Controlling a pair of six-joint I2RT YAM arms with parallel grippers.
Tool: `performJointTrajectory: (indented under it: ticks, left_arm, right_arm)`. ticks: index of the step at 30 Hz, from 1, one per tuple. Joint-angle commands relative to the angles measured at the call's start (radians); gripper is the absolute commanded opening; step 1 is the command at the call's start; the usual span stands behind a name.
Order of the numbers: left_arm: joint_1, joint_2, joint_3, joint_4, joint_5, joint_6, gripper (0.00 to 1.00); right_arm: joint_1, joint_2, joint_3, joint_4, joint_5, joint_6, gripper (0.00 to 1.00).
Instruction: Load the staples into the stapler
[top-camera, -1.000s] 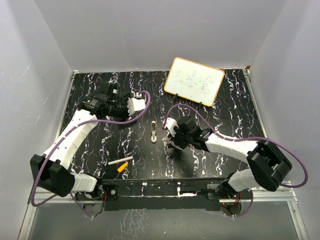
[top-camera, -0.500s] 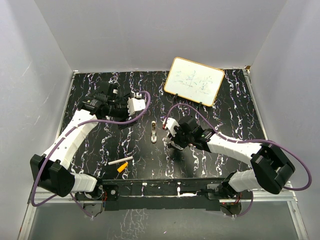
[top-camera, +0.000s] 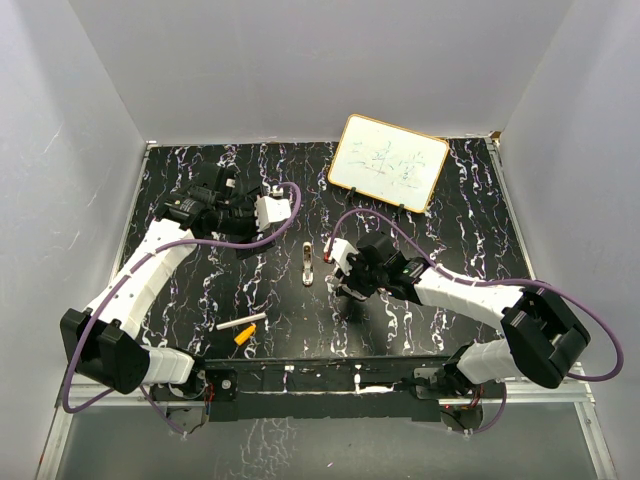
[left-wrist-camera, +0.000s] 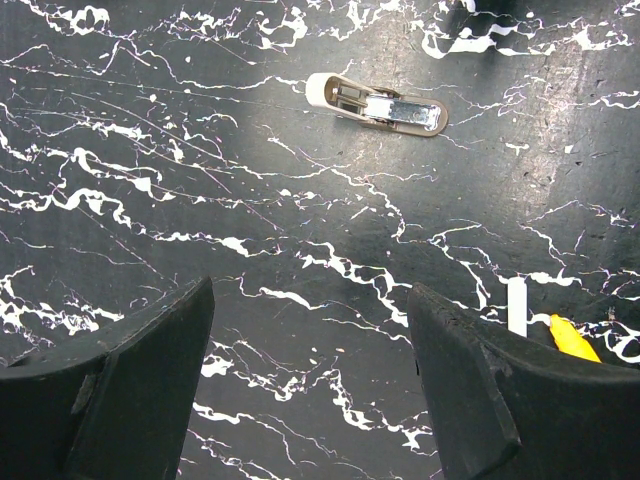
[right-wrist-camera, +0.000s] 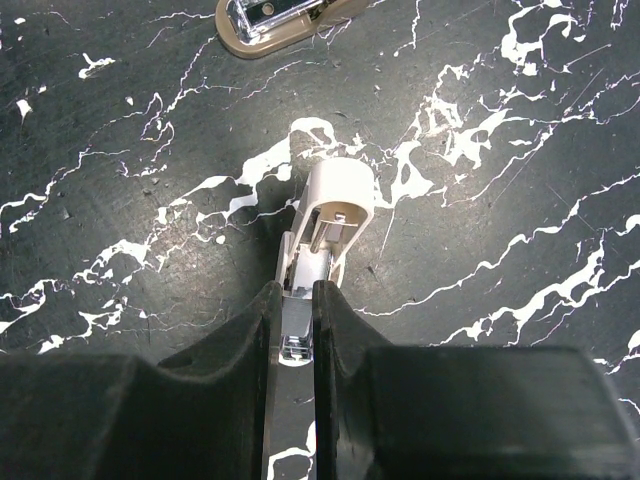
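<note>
The stapler lies in two slim beige-and-metal parts at the table's middle. One part (top-camera: 307, 263) (left-wrist-camera: 375, 103) (right-wrist-camera: 285, 20) rests flat and free. My right gripper (top-camera: 338, 274) (right-wrist-camera: 293, 300) is shut on the other part (right-wrist-camera: 325, 225), low at the table, with the part's round end pointing away from the fingers. A small shiny metal bit (right-wrist-camera: 295, 345) shows between the fingers; I cannot tell whether it is staples. My left gripper (top-camera: 250, 232) (left-wrist-camera: 310, 330) hangs open and empty above the table, back left of the stapler.
A white stick (top-camera: 241, 323) (left-wrist-camera: 517, 305) and an orange piece (top-camera: 244, 336) (left-wrist-camera: 572, 340) lie near the front left. A small whiteboard (top-camera: 388, 162) leans at the back right. Grey walls close in three sides of the black marbled table (top-camera: 450, 240).
The right arm's elbow has shifted slightly to the right. Both grippers and the stapler parts stay where they were.
</note>
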Motion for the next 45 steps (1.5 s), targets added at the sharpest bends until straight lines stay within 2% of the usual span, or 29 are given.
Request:
performJointTrajectory:
  ticks: [1, 31, 45]
  left_arm:
    - [0.007, -0.015, 0.01, -0.028, 0.019, 0.009, 0.77]
    - [0.008, -0.027, 0.0, -0.032, 0.02, 0.013, 0.77]
    - [0.009, -0.029, -0.005, -0.031, 0.018, 0.015, 0.77]
  right_arm:
    - [-0.01, -0.003, -0.001, 0.027, -0.012, -0.016, 0.09]
    - [-0.045, 0.043, 0.007, 0.013, -0.049, -0.007, 0.09]
    - [-0.046, 0.017, 0.026, 0.007, -0.036, 0.034, 0.09]
